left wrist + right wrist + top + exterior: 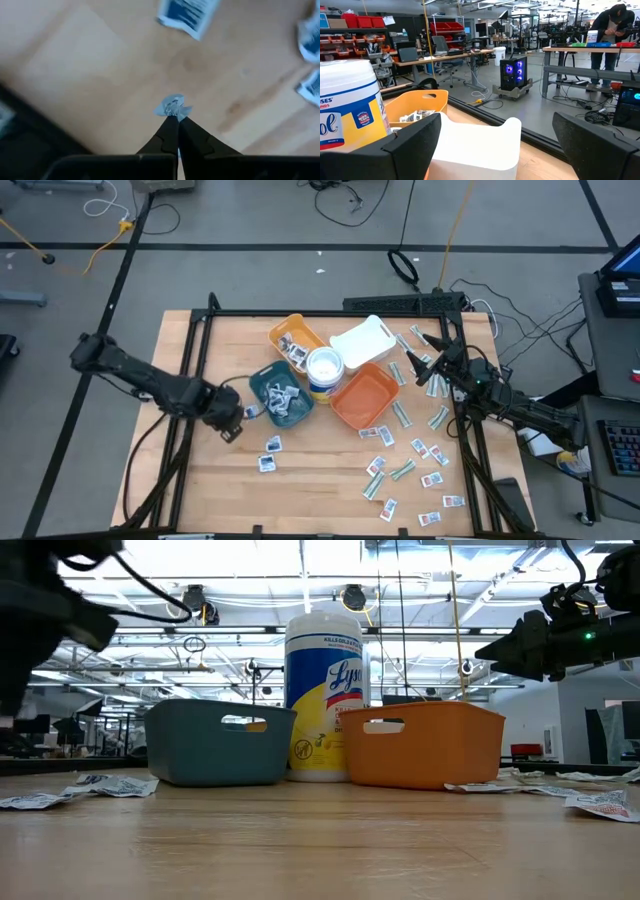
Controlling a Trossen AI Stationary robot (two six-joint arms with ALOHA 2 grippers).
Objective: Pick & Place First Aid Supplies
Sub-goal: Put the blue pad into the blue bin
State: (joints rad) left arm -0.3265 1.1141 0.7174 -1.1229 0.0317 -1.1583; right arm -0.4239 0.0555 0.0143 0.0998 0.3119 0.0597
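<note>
The left gripper pinches a packet by its crumpled edge; it looks light, thin and limp. The right gripper waits with jaws wide apart over the bench.

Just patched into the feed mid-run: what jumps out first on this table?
A tight cluster in the table's middle: a wipes tub ringed by teal, yellow, white and orange trays. Small first aid packets lie scattered across the wood, mostly on the right. The left end effector, beside the teal tray, is shut on a crumpled packet; the right end effector hangs open near the white tray.
</note>
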